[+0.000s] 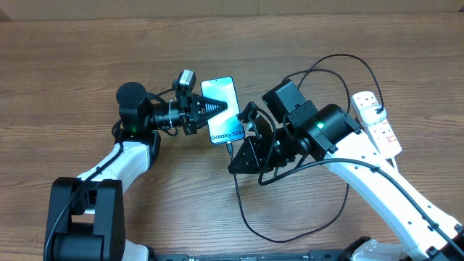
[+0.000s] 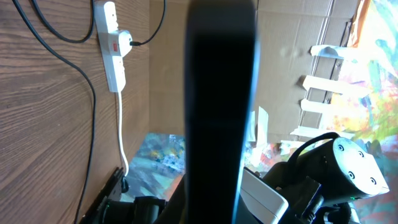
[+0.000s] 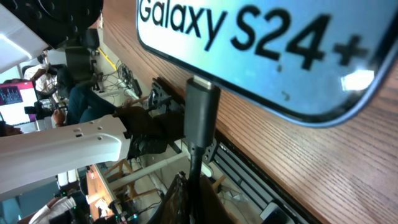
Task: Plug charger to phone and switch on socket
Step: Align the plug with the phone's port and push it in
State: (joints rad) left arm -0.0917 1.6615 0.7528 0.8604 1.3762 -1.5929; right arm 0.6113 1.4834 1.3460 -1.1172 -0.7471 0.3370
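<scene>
Two things matter for this step imo: lining up and keeping the phone from sliding. Closest in, the right gripper (image 1: 241, 145) has its jaws clamped on the charger (image 3: 200, 106), a long thin black cable with a small dark connector tip, pinched just behind that tip. The tip points straight at the bottom edge of the phone (image 3: 261, 50), a slim rectangular smartphone with a pale blue screen reading "Galaxy S24+", held up off the brown wood-grain table (image 1: 72, 58). Tip and edge look like they touch, but I can't tell if the plug is seated or just resting at the port. I'd push along the connector's own line, slowly and with no sideways wiggle, since soft cable can buckle. A bit further out, the left gripper (image 1: 217, 109) has its jaws closed on the phone, holding it by its side. It should hold steady during the push. Farthest off is the socket (image 1: 378, 119), a white elongated plastic power strip with small red switches, well apart from both grippers. Its switch comes later.
</scene>
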